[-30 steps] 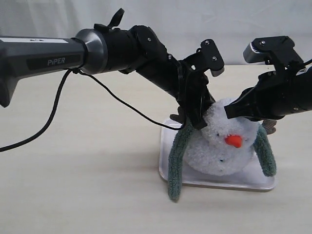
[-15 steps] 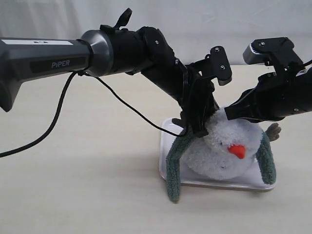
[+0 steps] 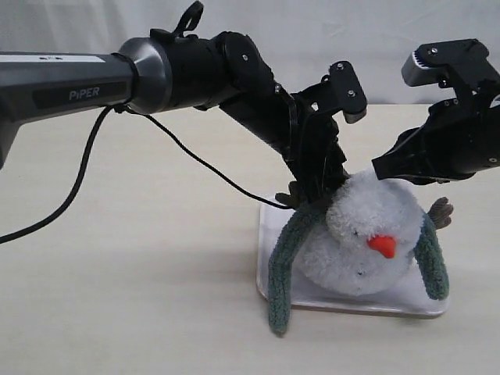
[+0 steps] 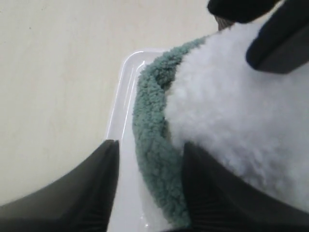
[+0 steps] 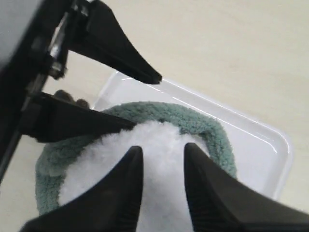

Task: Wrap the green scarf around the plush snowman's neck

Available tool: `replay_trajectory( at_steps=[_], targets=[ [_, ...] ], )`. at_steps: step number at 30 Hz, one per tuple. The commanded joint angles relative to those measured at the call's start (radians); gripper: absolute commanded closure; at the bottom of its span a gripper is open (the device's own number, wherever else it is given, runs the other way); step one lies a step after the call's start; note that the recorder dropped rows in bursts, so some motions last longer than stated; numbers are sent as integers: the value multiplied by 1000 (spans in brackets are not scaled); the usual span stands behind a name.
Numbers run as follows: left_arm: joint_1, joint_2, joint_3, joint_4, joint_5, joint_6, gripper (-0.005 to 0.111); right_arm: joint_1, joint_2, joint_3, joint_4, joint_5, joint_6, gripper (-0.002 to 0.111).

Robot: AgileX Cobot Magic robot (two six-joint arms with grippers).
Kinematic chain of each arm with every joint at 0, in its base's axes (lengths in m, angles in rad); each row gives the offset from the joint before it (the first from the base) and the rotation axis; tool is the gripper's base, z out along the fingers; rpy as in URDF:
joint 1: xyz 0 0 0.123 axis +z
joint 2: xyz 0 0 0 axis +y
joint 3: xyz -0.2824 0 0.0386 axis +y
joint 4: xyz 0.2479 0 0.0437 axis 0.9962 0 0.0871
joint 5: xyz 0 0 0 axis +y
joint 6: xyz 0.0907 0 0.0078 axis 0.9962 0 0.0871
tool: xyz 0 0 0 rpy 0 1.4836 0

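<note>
The plush snowman [image 3: 367, 211] lies on a white tray [image 3: 328, 301], its orange nose [image 3: 383, 246] facing front. The green scarf [image 3: 283, 269] loops behind its neck, and one end hangs down at the front, the other end [image 3: 432, 262] at the right. My left gripper [image 3: 322, 194] is open at the snowman's own right shoulder. In the left wrist view the scarf [image 4: 153, 121] runs loosely between its jaws [image 4: 150, 144]. My right gripper [image 3: 380, 168] sits at the top of the head, its jaws [image 5: 163, 147] narrowly open over white fur [image 5: 159, 135].
The tray [image 4: 126, 87] rests on a pale tabletop. A brown twig arm [image 3: 441, 211] sticks out behind the snowman on the right. A black cable [image 3: 195, 160] hangs under the left arm. The left scarf end overhangs the tray's front edge.
My left gripper has opened and let go of the scarf. The right gripper has risen a little and its jaws have parted. The snowman has settled slightly to the right.
</note>
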State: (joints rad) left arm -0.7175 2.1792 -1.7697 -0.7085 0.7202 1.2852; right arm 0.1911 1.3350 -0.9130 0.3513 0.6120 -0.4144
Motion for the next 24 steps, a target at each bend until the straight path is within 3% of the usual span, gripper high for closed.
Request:
replay_trajectory(
  at_steps=[1,4,15,18,21,24],
  targets=[
    [31,-37,-1,3,49,-48,54,-5,-17,-12,-115,33,148,58],
    [57,-67,-1,13,59,-98,54,-5,-17,-29,-207,66,247,55],
    [126,-103,-1,78,176,-198,54,-5,-79,-29,-211,131,247,56],
    [132,-109,-1,108,192,-270,55,-5,-101,-29,-235,205,254,63],
    [134,-124,-1,108,232,-296,60,-5,-95,-23,-276,282,279,72],
    [134,-147,-1,104,298,-312,65,-5,-68,2,-285,309,279,66]
  ],
)
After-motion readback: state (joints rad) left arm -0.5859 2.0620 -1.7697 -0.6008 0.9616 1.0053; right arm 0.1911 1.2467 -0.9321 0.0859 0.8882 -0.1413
